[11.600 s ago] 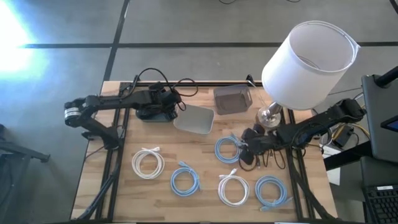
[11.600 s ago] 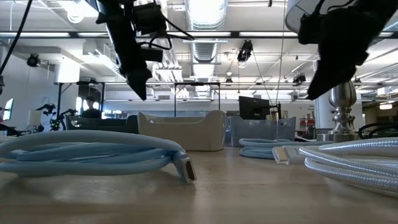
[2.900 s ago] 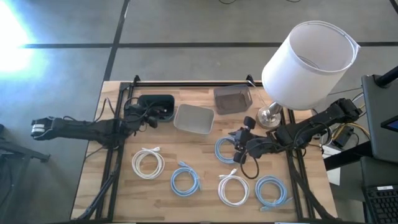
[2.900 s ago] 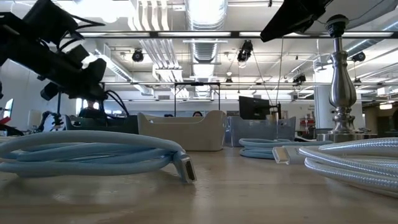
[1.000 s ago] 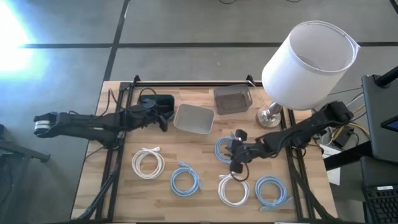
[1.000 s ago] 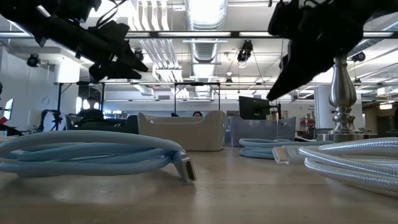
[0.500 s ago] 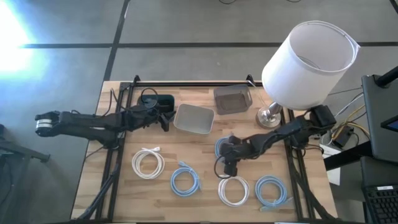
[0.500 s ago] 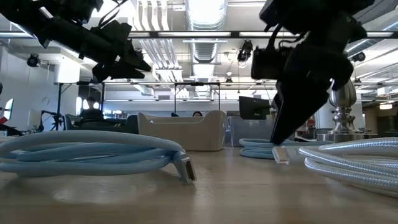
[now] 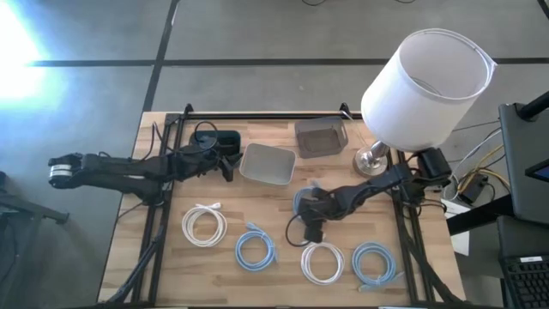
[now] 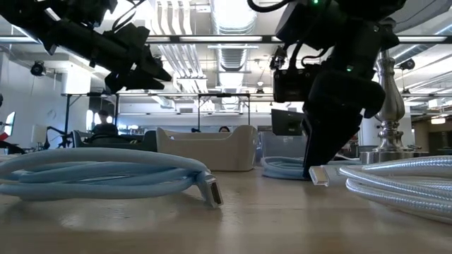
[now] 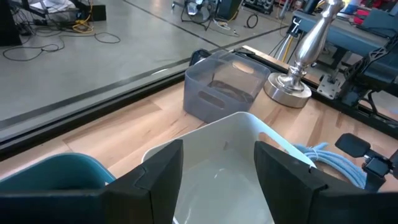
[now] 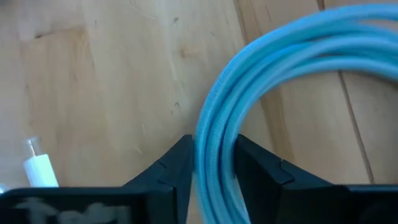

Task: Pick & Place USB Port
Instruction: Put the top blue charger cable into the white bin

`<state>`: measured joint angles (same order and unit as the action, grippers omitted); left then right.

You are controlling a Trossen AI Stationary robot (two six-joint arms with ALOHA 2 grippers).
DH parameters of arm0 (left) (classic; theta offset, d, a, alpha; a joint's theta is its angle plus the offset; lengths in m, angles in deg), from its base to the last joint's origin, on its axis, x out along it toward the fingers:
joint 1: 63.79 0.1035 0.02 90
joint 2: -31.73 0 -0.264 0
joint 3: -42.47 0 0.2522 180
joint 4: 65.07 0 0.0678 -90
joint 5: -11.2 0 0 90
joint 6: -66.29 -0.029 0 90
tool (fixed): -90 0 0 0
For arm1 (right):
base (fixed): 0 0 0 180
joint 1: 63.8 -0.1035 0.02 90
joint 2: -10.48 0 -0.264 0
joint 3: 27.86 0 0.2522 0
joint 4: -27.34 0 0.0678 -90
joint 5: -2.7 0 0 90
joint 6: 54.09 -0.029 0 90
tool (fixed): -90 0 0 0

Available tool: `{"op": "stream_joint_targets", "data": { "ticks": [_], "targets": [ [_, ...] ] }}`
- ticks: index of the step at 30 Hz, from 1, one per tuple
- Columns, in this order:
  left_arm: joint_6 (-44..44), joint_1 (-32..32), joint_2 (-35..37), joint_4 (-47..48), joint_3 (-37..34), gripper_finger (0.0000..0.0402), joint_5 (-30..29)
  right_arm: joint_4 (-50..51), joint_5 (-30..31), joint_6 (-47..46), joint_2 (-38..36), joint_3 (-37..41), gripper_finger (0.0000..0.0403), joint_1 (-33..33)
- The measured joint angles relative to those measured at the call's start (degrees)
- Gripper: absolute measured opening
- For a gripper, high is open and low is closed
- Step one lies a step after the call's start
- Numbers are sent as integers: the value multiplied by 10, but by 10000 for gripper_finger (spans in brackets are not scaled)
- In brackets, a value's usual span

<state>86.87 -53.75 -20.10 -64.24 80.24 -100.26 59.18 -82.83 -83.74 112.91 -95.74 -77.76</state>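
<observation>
A coiled blue USB cable (image 9: 310,204) lies on the wooden table in front of the lamp base. My right gripper (image 9: 307,209) stands over the coil's left side, and in the right wrist view (image 12: 214,171) its fingers close around the coil's strands. In the low view my right gripper (image 10: 321,159) reaches down to the table. My left gripper (image 9: 225,165) hovers open and empty at the left edge of the white tray (image 9: 268,163). In the left wrist view (image 11: 217,180) the white tray (image 11: 230,149) shows between its fingers. My right gripper has a bundle of the blue coil's strands (image 12: 214,140) between its two fingers, on the coil's left arc. The fingers point down from above and lie across the strands. The coil rests on the table.
A grey clear bin (image 9: 320,137) and a dark bin (image 9: 214,142) stand at the back. A lamp with a white shade (image 9: 425,77) stands at the back right. Two white coils (image 9: 203,225) (image 9: 322,262) and two blue coils (image 9: 256,250) (image 9: 376,263) lie near the front.
My right gripper has gone toward the table's left edge and down onto the blue coil. The coil has slid a little toward the left.
</observation>
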Motion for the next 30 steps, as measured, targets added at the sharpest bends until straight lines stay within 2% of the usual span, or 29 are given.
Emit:
{"op": "stream_joint_targets", "data": {
  "ticks": [3, 8, 16, 20, 23, 25, 30],
  "targets": [
    [0, 0, 0, 0, 0, 202, 0, 1, -15, 17, 5, -8, 81, 0],
    [0, 0, 0, 0, 0, 202, 0, -4, -73, 55, 5, -10, 52, -4],
    [3, 0, 0, 0, 0, 202, 13, -2, -144, 27, 4, -42, 56, -9],
    [3, 0, 0, 0, 0, 202, 12, -2, -141, 79, 4, -80, 56, -19],
    [3, 0, 0, 0, 0, 202, 12, -3, -119, 134, 4, -111, 56, -29],
    [3, 0, 0, 0, 0, 202, 13, -3, -83, 173, 4, -131, 56, -37],
    [4, 0, 0, -1, 0, 202, 23, -13, 81, 255, 4, -164, 56, -47]
  ]
}}
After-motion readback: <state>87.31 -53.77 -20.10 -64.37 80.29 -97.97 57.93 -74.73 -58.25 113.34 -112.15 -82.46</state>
